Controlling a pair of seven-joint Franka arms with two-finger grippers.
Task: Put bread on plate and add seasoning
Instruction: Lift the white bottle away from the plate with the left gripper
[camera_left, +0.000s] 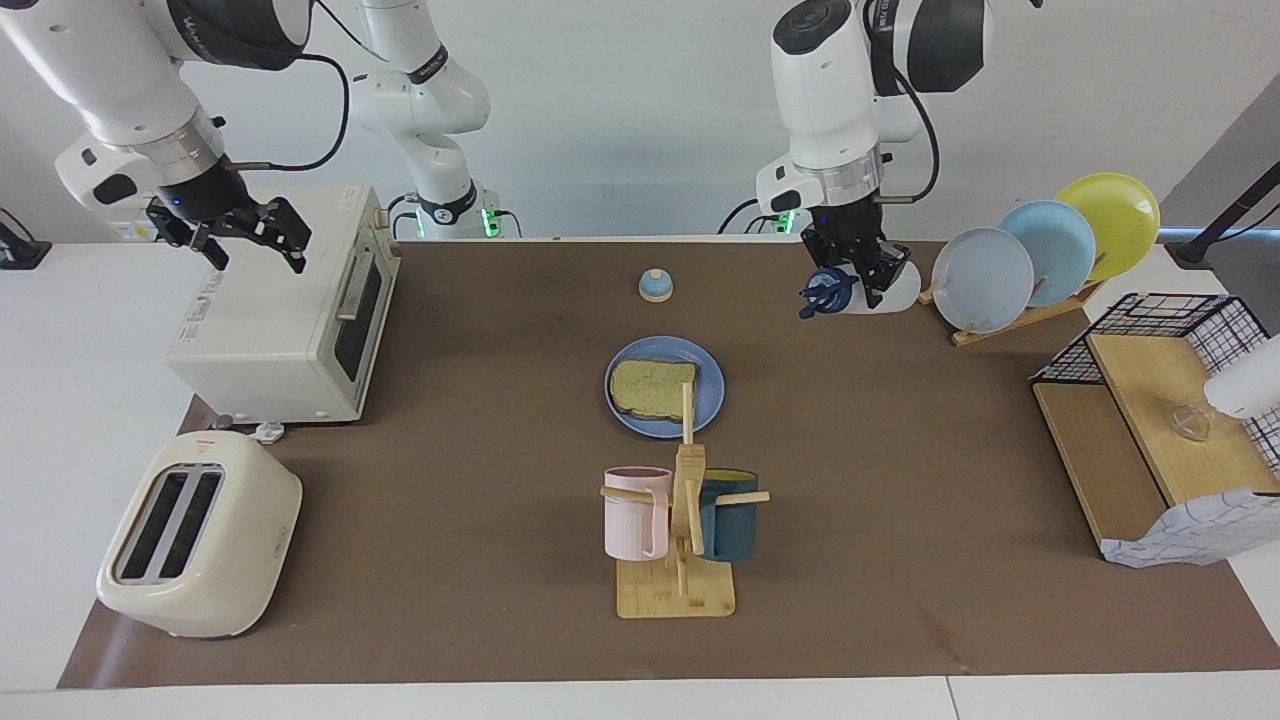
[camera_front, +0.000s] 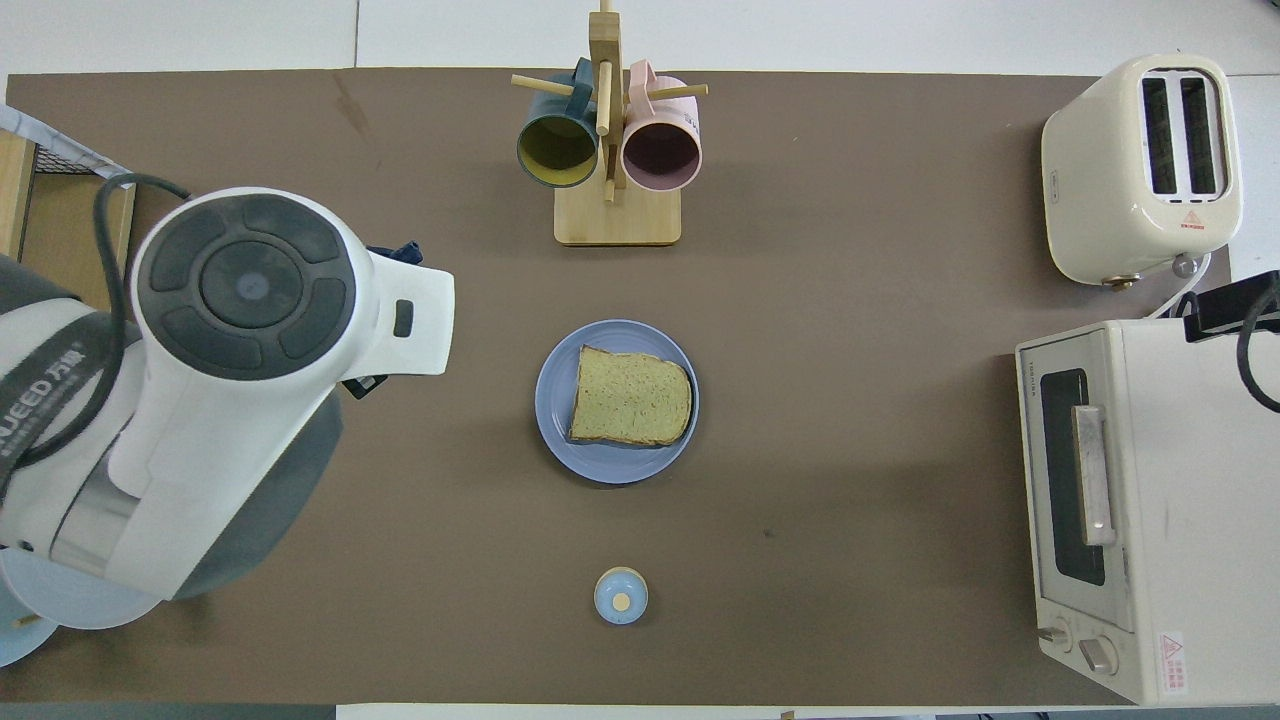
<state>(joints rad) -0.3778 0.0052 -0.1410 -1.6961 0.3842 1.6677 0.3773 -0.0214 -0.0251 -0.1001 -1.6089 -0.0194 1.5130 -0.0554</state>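
Over the brown mat at the left arm's end of the table, beside the plate rack (camera_left: 1040, 262), hangs the left gripper (camera_left: 858, 274), clamped on the seasoning (camera_left: 868, 290). Carried on its side in the air, that bottle: whitish translucent body poking out toward the rack, dark navy nozzle cap (camera_left: 826, 291) pointing back toward the middle of the table. From overhead, almost wholly hidden under the left arm's wrist; only a dark blue tip (camera_front: 405, 250) peeps out past the white housing.

Well apart from that gripper, toward the table's middle and down on the mat, lies the plate (camera_left: 709, 398), round, flat, medium blue. On it, lying flat, the bread (camera_left: 652, 387): one slice, pale yellowish-tan with a speckled crumb and a darker brown crust, roughly square, its rounded top turned toward the right arm's end. Sits inside the rim, with blue showing all round in the overhead view. Nearer to the robots than the plate, a small blue-domed bell (camera_left: 655, 285), between the plate and the arms' bases. Farther from the robots than the plate, a wooden mug stand (camera_left: 676, 585) with a pink mug (camera_left: 633, 513) and a dark teal mug (camera_left: 733, 516).

Over the white toaster oven (camera_left: 285, 315) at the right arm's end waits the right gripper (camera_left: 255, 245), fingers spread wide, holding nothing, well apart from bottle, plate and bread alike.
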